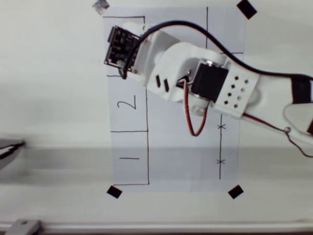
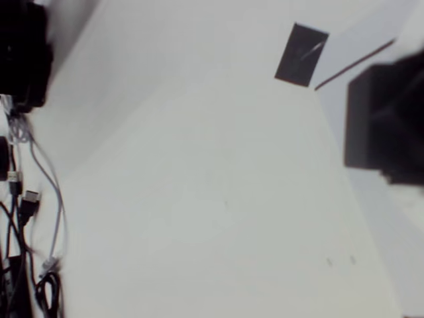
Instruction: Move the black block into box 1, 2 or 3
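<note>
Paper sheet point(image 1: 186, 156) lies taped to the white table point(image 1: 49, 73), black tape squares at its corners; overhead view gives the whole layout. Drawn boxes run down the sheet's left edge: the one marked 1 point(image 1: 129, 157) nearest the bottom corner, the one marked 2 point(image 1: 128, 104) above it, and a further box point(image 1: 128, 20) at the top left corner, mostly covered by the arm's white head point(image 1: 151, 54) and its black circuit board point(image 1: 121, 46). No number readable there. Claw itself hidden under the head in this view.

Wrist view: a tape square point(image 2: 301, 54) at the sheet's corner with a drawn line running off beside it, and cables point(image 2: 26, 218) along the left edge of the table. A blurred black block point(image 2: 384, 126) sits at the right edge of this view, very close to the camera, over the paper by that corner. The claw most likely grips it, but whether the fingers are apart or together cannot be told
</note>
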Controlling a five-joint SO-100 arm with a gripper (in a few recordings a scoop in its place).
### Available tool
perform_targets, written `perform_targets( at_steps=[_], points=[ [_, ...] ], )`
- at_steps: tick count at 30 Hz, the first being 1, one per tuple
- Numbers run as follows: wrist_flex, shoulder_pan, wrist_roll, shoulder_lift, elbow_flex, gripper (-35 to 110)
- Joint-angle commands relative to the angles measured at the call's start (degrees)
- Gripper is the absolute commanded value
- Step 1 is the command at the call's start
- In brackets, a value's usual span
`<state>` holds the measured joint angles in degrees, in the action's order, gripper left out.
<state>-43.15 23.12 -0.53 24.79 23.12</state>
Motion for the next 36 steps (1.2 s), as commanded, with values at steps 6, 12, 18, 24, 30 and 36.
perform_targets(
  at_steps=[6,12,18,24,30,36],
  points=[
    [0.53,0.53,-1.23,0.18,-5.45,1],
    [0.53,0.44,0.0,0.09,-5.71,9],
    [0.53,0.44,0.26,0.09,-5.89,14],
    [0.53,0.44,0.35,0.09,-5.89,22],
    [0.44,0.44,0.53,0.09,-5.98,22],
    [0.35,0.26,1.14,0.26,-6.06,23]
  ],
)
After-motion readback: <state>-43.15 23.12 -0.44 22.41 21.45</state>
